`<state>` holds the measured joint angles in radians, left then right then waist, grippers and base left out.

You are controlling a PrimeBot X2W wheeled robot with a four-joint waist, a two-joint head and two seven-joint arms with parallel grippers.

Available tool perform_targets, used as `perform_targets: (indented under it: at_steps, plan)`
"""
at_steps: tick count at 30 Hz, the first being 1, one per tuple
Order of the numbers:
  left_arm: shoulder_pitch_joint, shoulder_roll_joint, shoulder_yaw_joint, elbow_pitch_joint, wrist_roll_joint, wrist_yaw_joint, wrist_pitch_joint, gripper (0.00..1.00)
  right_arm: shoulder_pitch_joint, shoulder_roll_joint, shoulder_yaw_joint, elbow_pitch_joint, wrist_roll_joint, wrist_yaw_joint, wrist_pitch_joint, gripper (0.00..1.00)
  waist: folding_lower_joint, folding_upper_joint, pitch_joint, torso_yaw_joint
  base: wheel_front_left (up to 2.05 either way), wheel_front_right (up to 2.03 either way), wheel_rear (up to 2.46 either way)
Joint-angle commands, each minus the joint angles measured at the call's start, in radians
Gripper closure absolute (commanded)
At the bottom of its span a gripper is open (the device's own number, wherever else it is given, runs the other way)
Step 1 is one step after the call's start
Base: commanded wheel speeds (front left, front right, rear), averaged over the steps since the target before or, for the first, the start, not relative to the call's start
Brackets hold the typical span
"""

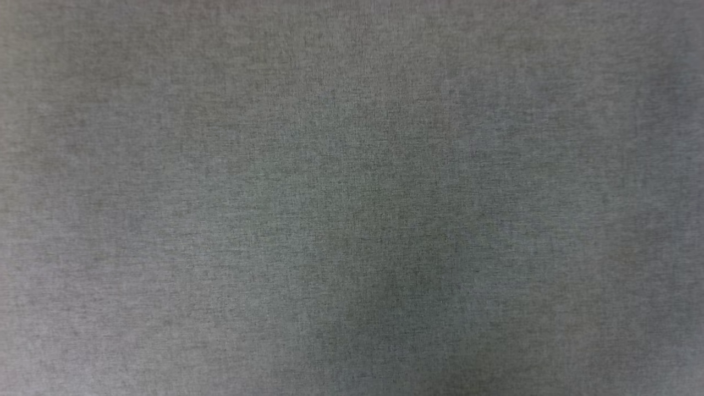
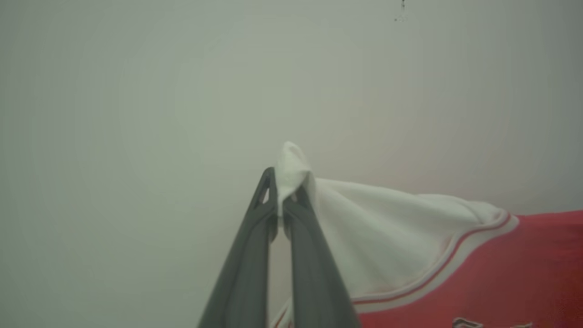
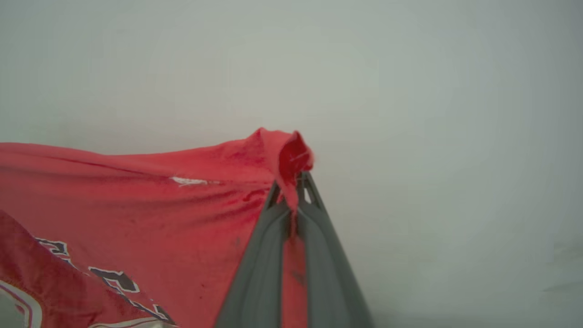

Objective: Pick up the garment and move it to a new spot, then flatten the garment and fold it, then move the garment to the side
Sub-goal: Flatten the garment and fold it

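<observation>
Grey left fingers (image 2: 246, 255) pinching white sleeve (image 2: 387, 228), right fingers (image 3: 259, 264) bunching red garment (image 3: 136, 205)

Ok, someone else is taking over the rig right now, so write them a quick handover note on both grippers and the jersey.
The left gripper is shut on a white sleeve tip of the garment.
The right gripper is shut on a red edge of it.
The garment hangs stretched between the two, apparently lifted.
The head view looks down on the grey fabric surface.
Done: pick-up.
Left: set it down at a new spot, flatten, fold, move it aside.
</observation>
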<state>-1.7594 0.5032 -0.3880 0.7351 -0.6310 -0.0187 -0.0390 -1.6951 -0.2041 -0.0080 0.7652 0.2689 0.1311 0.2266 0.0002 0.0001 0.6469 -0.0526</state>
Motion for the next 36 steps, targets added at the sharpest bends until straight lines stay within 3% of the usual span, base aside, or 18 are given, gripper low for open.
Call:
perform_targets:
  at_steps: [1,8,14,20,21,25,30,36]
  plan:
    - [-0.011,0.000,-0.002,0.017,-0.005,-0.009,-0.007,1.00,-0.023,-0.002,0.011,0.023,0.003,-0.001,-0.008,1.00,-0.0002,-0.0001,0.020,0.003,0.00,0.00,0.00]
    - [0.037,-0.027,-0.009,0.108,-0.035,-0.049,-0.020,1.00,-0.027,-0.008,0.079,0.131,0.031,-0.001,-0.029,1.00,-0.0002,-0.0001,0.031,0.014,0.00,0.00,0.00]
    - [0.157,-0.050,-0.008,0.192,-0.088,-0.088,-0.059,1.00,0.071,-0.031,0.199,0.192,0.089,-0.001,-0.062,1.00,-0.0002,-0.0001,-0.044,0.030,0.00,0.00,0.00]
    - [0.372,-0.051,-0.019,0.223,-0.148,-0.108,-0.089,1.00,0.289,-0.073,0.309,0.171,0.185,-0.001,-0.094,1.00,-0.0002,-0.0001,-0.197,0.043,0.00,0.00,0.00]
    - [0.509,-0.047,-0.031,0.200,-0.176,-0.110,-0.100,1.00,0.433,-0.101,0.347,0.134,0.241,-0.001,-0.099,1.00,-0.0002,-0.0001,-0.283,0.052,0.00,0.00,0.00]
    - [0.724,-0.029,-0.032,0.140,-0.214,-0.110,-0.124,1.00,0.643,-0.138,0.377,0.068,0.305,-0.001,-0.083,1.00,-0.0002,-0.0001,-0.397,0.057,0.00,0.00,0.00]
    - [1.025,-0.019,-0.032,0.005,-0.253,-0.057,-0.130,1.00,0.895,-0.194,0.368,-0.045,0.349,-0.001,-0.064,1.00,-0.0002,-0.0001,-0.507,0.065,0.00,0.00,0.00]
    - [1.382,0.012,-0.032,-0.275,-0.290,0.076,-0.096,1.00,1.217,-0.215,0.269,-0.206,0.356,-0.001,-0.020,1.00,-0.0002,-0.0001,-0.597,0.080,0.00,0.00,0.00]
